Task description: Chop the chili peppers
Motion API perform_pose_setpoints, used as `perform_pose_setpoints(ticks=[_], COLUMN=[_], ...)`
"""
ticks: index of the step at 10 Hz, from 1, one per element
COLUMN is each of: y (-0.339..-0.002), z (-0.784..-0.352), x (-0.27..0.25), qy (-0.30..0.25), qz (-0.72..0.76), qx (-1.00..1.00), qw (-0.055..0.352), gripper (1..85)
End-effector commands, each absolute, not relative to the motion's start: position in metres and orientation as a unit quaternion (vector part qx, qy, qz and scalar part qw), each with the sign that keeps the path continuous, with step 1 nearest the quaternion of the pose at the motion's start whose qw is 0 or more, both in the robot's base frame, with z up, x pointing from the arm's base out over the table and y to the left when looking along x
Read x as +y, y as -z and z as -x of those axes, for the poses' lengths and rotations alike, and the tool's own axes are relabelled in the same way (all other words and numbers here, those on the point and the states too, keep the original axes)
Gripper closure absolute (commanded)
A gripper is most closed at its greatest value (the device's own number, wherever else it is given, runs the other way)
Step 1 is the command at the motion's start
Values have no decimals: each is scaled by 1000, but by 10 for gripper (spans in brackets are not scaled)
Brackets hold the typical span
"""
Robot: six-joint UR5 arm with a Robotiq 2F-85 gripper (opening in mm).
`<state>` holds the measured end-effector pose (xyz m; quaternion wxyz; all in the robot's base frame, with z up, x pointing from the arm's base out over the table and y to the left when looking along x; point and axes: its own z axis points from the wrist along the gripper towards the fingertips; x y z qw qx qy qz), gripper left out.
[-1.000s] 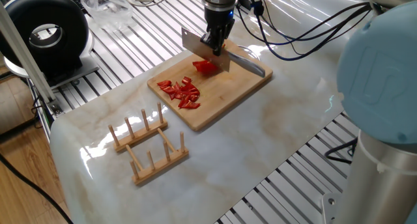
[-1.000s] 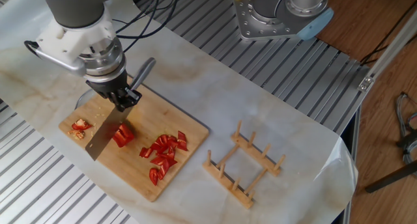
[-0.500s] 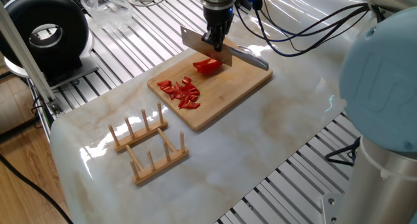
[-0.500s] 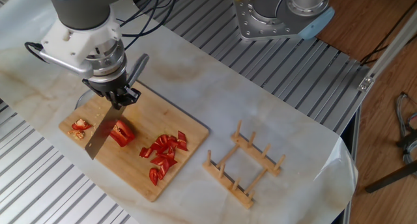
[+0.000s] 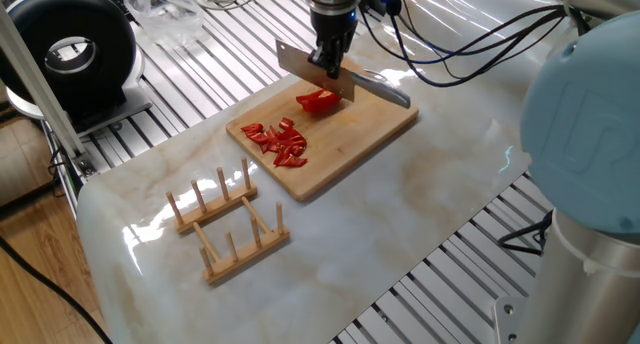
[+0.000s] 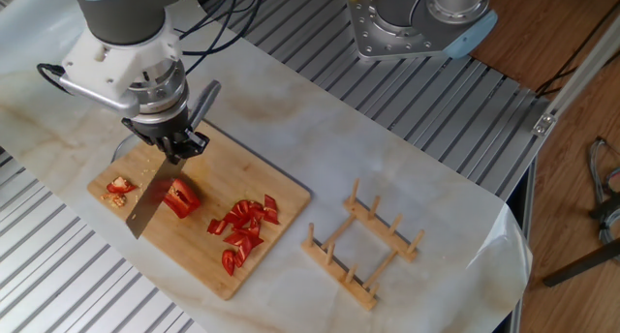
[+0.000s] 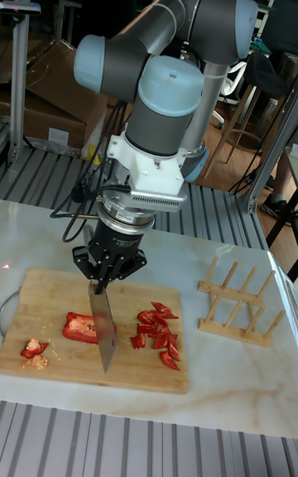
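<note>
The gripper (image 6: pixel 178 145) clamps a knife (image 6: pixel 147 199) over the cutting board (image 6: pixel 276 238). The uncut chili peppers (image 6: pixel 180 197) piece lies directly below the fingers beside the blade; chopped bits (image 6: pixel 244 228) sit nearby.

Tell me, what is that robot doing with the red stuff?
The robot's gripper holds a knife over a wooden cutting board, chopping chili peppers. One big red piece lies beside the blade, still uncut. A pile of small cut bits lies nearby on the board, and a few scraps at its end.
</note>
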<state>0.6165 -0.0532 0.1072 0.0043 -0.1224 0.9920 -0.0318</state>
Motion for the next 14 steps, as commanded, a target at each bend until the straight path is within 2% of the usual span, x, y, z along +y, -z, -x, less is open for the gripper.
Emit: perform_pose_setpoints(ticks=[1,7,14], y=[-105,-100,-103], z=[-622,-631,-624], x=[-40,-41,-25], qy=[4,12,-13], qz=[90,49,39], qx=[996,999,999], qw=[9,-4,-14], gripper=[843,843,843])
